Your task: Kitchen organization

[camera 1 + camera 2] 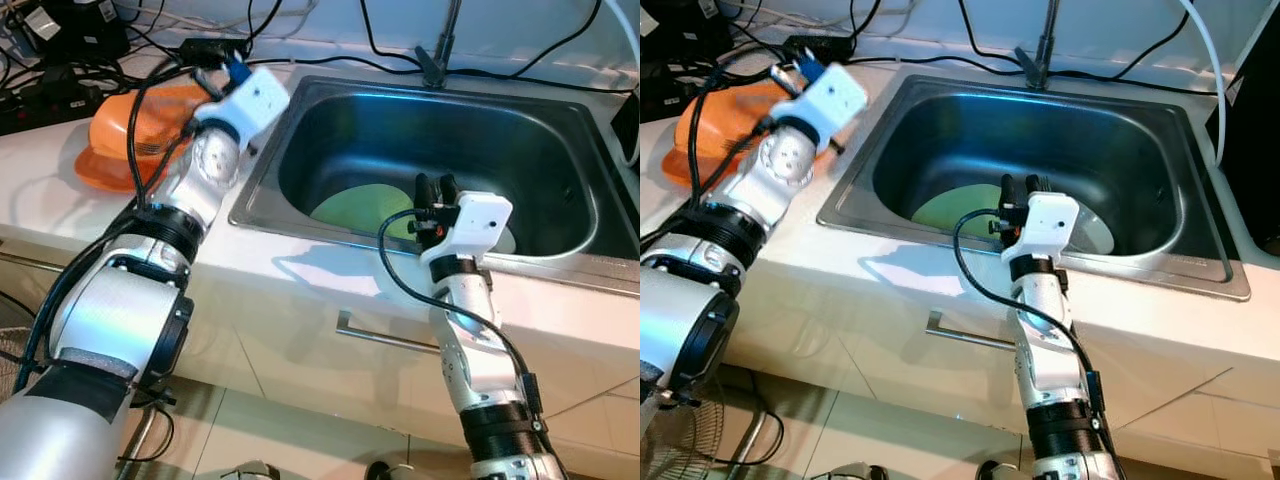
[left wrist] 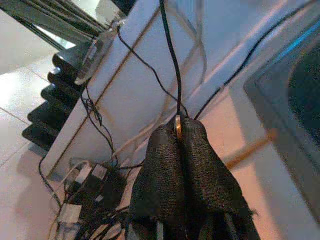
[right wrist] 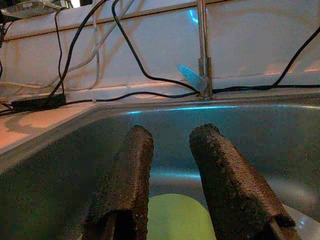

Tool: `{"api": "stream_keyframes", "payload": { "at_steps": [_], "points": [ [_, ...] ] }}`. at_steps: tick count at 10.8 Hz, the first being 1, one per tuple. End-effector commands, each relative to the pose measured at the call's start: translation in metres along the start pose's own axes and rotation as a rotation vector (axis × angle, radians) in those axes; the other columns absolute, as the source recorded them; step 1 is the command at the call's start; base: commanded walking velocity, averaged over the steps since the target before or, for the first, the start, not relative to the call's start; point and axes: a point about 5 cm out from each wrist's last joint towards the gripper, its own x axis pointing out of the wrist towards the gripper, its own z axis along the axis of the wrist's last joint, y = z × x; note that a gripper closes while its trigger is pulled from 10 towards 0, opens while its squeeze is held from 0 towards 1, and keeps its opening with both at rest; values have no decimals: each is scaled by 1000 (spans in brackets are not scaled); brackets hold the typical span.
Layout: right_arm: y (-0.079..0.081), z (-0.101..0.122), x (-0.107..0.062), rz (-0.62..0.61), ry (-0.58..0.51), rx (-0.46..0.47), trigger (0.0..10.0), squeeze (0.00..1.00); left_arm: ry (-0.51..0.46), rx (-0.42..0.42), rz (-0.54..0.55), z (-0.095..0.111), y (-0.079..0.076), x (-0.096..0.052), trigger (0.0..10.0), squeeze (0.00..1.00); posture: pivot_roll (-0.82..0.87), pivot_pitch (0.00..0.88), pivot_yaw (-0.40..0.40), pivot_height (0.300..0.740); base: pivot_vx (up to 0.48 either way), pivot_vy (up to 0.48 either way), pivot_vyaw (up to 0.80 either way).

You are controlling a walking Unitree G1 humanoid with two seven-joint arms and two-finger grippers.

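Note:
A steel sink is set into the white counter. A light green plate lies on its floor, with a white plate partly hidden beside it. My right gripper hangs over the sink's near rim and points into the basin. Its fingers stand open with nothing between them, and the green plate is below. My left arm's white wrist reaches over the counter left of the sink. The left gripper is shut on a thin golden piece, which I cannot identify.
An orange bowl on an orange plate sits on the counter at the left. Black cables and power strips crowd the back of the counter. The faucet stands behind the sink. A wooden stick lies beside the sink rim.

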Motion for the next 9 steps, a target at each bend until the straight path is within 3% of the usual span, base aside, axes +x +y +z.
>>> {"api": "stream_keyframes", "payload": {
  "at_steps": [1,4,5,8,9],
  "points": [
    [-1,-8,0,-6,42,1,10000,0,-24,-40,4,9,12,3,10000,0,20,91,35,740,0,0,0],
    [0,-8,3,6,37,3,10000,0,-13,-130,-44,7,17,0,10000,0,28,81,31,740,0,0,0],
    [2,-7,7,18,31,7,10000,0,-1,-186,-64,5,27,-5,10000,0,38,70,28,740,0,0,0],
    [5,-6,11,42,26,13,10000,0,9,-220,-59,0,47,-20,10000,0,57,62,13,740,0,0,0],
    [5,-6,13,48,25,13,10000,0,-11,-214,-11,5,61,-23,10000,0,63,55,6,740,0,0,0]
  ]
}}
